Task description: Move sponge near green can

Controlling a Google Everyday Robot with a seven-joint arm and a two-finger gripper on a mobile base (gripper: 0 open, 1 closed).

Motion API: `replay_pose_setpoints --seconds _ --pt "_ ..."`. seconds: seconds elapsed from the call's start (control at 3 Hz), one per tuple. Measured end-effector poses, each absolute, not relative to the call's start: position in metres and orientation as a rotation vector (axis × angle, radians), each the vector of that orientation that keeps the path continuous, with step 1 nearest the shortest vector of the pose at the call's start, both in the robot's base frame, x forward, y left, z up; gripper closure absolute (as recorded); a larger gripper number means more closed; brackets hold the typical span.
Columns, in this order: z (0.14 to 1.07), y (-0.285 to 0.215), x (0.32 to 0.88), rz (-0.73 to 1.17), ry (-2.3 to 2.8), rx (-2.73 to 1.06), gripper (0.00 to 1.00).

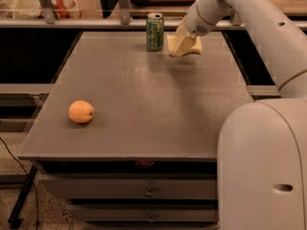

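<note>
Brownish-grey surface [144, 95] seen from the front, drawers [149, 191] beneath its near edge. Toward the far edge, slightly right of middle: green can [155, 31], upright, silver rim on top, pale pattern over the green.

Just to the right of that: end effector [180, 43], hung from a pale arm [249, 18] slanting down from the upper right corner. Closed on the sponge [195, 47], pinching it near its middle. Pale yellow fingers [176, 41] nearly the same colour as the foam, the boundary between them hard to make out.

Sponge tilted, left part raised, right part sticking out toward the right edge of the surface. Faint shadow on the surface right below; cannot tell whether the lowest corner touches down. Near the can but apart from it, a narrow strip of bare surface between the two.

At the near left: round orange fruit [80, 111], resting alone, well apart from can, sponge and end effector.

Filling the lower right of the view: large rounded white robot body [261, 166], in front of the near right corner of the surface. Behind the far edge: a rail with upright posts [123, 4].
</note>
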State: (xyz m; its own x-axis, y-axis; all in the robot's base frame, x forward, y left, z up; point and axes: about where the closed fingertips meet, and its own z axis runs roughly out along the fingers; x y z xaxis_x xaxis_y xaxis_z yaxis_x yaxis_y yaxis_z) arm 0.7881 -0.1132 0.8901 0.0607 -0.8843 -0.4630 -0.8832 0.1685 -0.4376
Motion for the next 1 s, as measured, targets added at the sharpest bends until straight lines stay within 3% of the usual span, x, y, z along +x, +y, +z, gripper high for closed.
replay_pose_setpoints --seconds 0.67,1.0 --pt "0.8949 -0.1077 0.7989 0.018 1.774 -1.66 0.98" --pt "0.8922 -0.1028 0.8012 0.04 1.772 -1.665 0.82"
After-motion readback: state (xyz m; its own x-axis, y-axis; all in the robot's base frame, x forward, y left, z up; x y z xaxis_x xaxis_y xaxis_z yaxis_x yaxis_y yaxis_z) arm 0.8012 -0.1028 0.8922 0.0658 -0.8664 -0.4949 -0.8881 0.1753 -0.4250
